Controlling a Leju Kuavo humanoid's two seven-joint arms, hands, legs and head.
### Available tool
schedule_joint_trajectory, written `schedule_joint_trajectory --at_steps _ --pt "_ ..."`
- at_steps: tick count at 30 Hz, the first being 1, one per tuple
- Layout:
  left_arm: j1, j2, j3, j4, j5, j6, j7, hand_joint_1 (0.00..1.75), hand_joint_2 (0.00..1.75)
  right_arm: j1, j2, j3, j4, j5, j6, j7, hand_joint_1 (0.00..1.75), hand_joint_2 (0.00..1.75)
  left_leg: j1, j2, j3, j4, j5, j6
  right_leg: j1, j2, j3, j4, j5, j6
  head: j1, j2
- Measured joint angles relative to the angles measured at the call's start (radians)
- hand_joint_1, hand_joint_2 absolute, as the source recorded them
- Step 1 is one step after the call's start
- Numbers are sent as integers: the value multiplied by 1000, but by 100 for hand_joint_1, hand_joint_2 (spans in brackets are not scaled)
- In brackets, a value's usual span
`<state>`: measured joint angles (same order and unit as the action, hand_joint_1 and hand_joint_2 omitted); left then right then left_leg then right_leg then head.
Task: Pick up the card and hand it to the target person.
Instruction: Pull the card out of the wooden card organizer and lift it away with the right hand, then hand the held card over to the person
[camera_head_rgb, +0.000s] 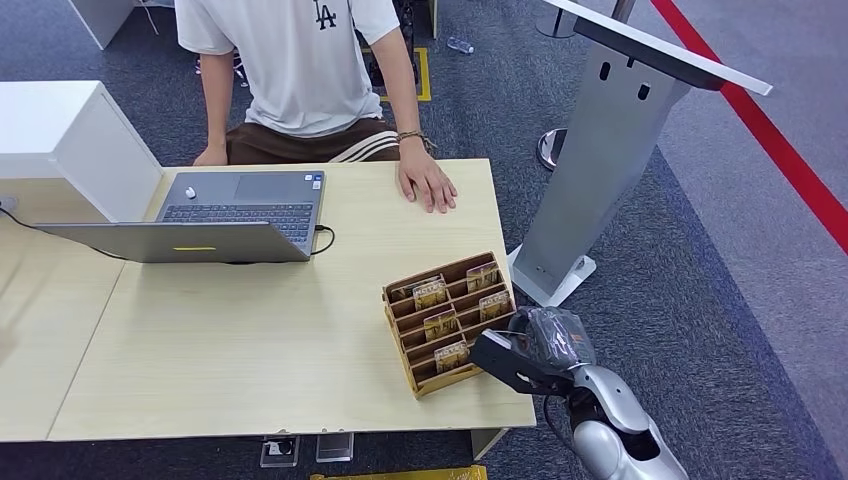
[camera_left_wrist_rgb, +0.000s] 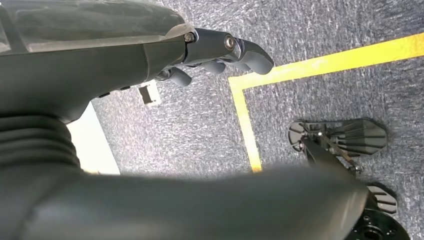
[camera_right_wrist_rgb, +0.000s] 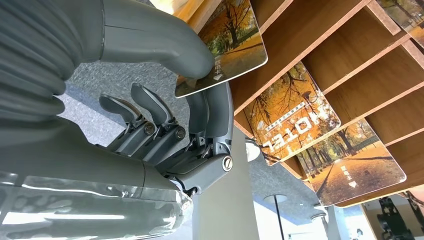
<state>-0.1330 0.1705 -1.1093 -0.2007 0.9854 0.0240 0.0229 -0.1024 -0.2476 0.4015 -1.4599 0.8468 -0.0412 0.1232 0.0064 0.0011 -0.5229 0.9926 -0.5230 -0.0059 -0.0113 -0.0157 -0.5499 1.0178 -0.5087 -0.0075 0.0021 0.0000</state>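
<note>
From the head view, the robot's right hand (camera_head_rgb: 512, 358) is reaching to the near corner of the wooden card rack (camera_head_rgb: 448, 320) sitting on the table (camera_head_rgb: 250, 340), while a person is sitting across it with one hand (camera_head_rgb: 427, 185) resting flat on the tabletop beside an open laptop (camera_head_rgb: 235, 215). In the left wrist view, the left hand (camera_left_wrist_rgb: 215, 55) is hanging over grey carpet with its fingers held open on nothing. In the right wrist view, the thumb and a finger are pinching the card (camera_right_wrist_rgb: 225, 50) by its edge while it is partly sitting in its slot. The grip is looking shallow: the card could be slipping free on the lift, or catching on a divider and dragging the light rack along.
</note>
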Motion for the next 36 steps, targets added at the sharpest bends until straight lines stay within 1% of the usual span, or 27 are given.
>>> schedule_joint_trajectory --at_steps 8,12,17,22,25,29,32,34,36 --pt "0 0 0 0 5 10 11 0 175 0 0 -1 -2 -24 -6 -10 169 175 0 0 0 0 0 0 0 0 0 0 0 0 0 0" --pt "3 0 0 0 9 10 10 0 175 4 -3 -16 -26 -88 -8 -41 169 175 0 0 0 0 0 0 0 0 0 0 0 0 0 0" --pt "7 3 0 1 16 12 5 0 175 6 -21 -80 -136 -259 46 -89 169 175 0 0 0 0 0 0 0 0 0 0 0 0 0 0" --pt "11 8 0 2 22 11 5 0 175 4 -54 -158 -265 -388 107 -88 169 175 0 0 0 0 0 0 0 0 0 0 0 0 0 0" --pt "12 9 0 2 27 10 4 0 175 -1 -75 -203 -344 -461 121 -91 169 175 0 0 0 0 0 0 0 0 0 0 0 0 0 0" --pt "12 9 0 2 31 11 3 0 175 -4 -90 -248 -433 -540 121 -114 169 175 0 0 0 0 0 0 0 0 0 0 0 0 0 0" --pt "12 9 0 2 32 13 2 0 175 -4 -92 -273 -488 -596 112 -150 169 175 0 0 0 0 0 0 0 0 0 0 0 0 -1 0" --pt "12 9 0 2 32 14 2 0 175 -3 -92 -285 -519 -599 92 -178 169 175 0 0 0 0 0 0 0 0 0 0 0 0 -1 0" --pt "12 8 0 2 31 16 2 0 175 -1 -90 -296 -544 -564 53 -207 169 175 0 0 0 0 0 0 0 0 0 0 0 0 0 0"
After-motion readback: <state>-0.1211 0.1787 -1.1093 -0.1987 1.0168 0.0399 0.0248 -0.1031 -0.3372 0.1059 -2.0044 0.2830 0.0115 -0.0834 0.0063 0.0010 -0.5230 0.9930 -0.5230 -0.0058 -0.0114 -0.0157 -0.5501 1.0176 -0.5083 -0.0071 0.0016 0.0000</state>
